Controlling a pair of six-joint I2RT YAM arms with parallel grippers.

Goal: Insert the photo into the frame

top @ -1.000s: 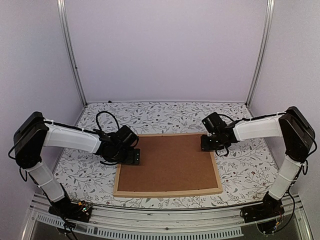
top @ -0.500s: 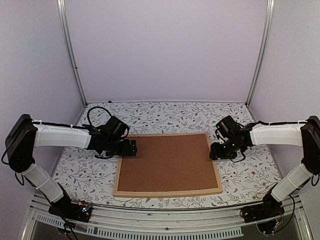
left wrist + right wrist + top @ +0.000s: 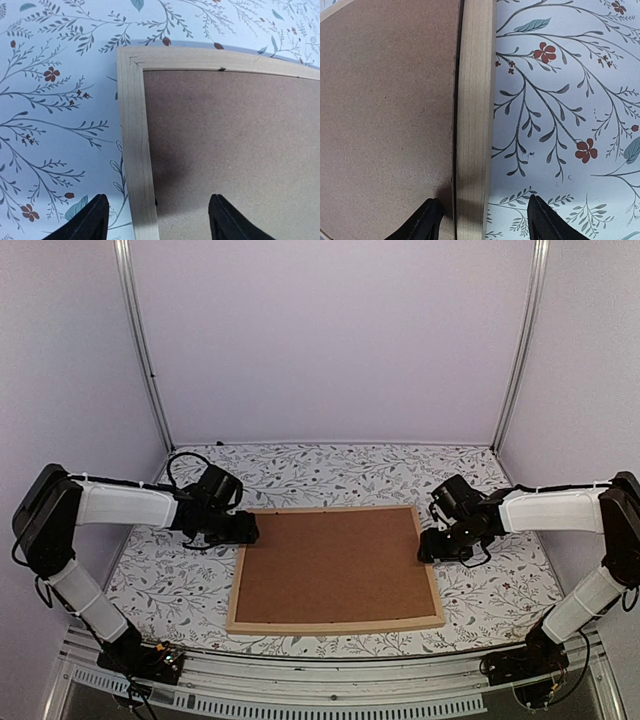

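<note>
Floral worktop [image 3: 320,465] bears the frame [image 3: 335,625], stiff and light we judge; our left claw [image 3: 157,212] and right claw [image 3: 482,212] gape empty astride its side rails, sound holds.

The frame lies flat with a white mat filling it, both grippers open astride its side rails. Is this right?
No: a brown board fills the frame, not a white mat, as the top external view shows. The left gripper and right gripper do stand open astride its rails.
</note>
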